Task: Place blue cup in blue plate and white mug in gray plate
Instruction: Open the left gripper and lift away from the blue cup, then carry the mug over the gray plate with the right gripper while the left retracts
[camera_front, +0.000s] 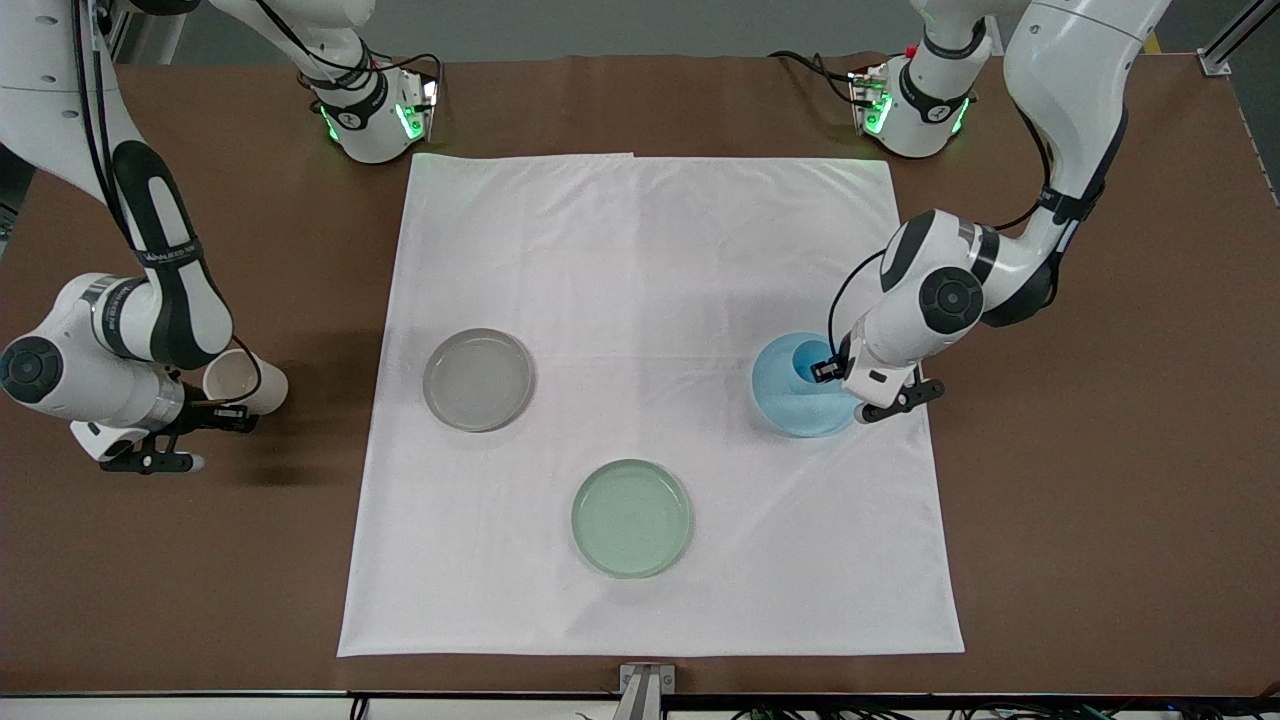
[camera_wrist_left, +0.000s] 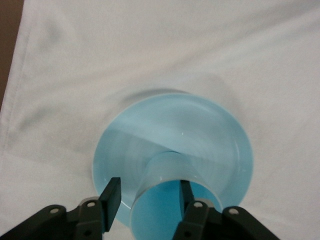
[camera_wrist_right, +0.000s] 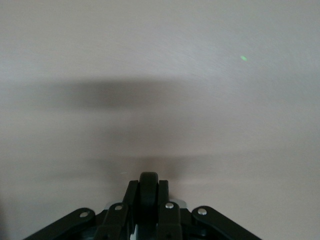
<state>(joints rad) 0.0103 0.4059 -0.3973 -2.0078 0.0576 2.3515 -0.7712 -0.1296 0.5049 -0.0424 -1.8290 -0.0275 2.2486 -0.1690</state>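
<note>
Light-blue, the small tapered blue cup (camera_wrist_left: 167, 200) stands in the round sky-blue plate (camera_wrist_left: 200, 130), half hidden from you by the left gripper (camera_wrist_left: 147, 197), whose fingers stand apart around it. Your right gripper (camera_wrist_right: 148, 192) is clamped on the dark handle of the cream-white mug (camera_front: 240, 382), over bare brown table, beside the dull gray plate (camera_front: 478, 379); a pale green plate (camera_front: 631, 518) lies nearer the camera

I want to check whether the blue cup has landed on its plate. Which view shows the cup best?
The left wrist view: the blue cup fills its foreground, standing on the blue plate between the left gripper's open fingers. The front view shows only part of the cup beside the arm. The right wrist view shows none of it.
</note>
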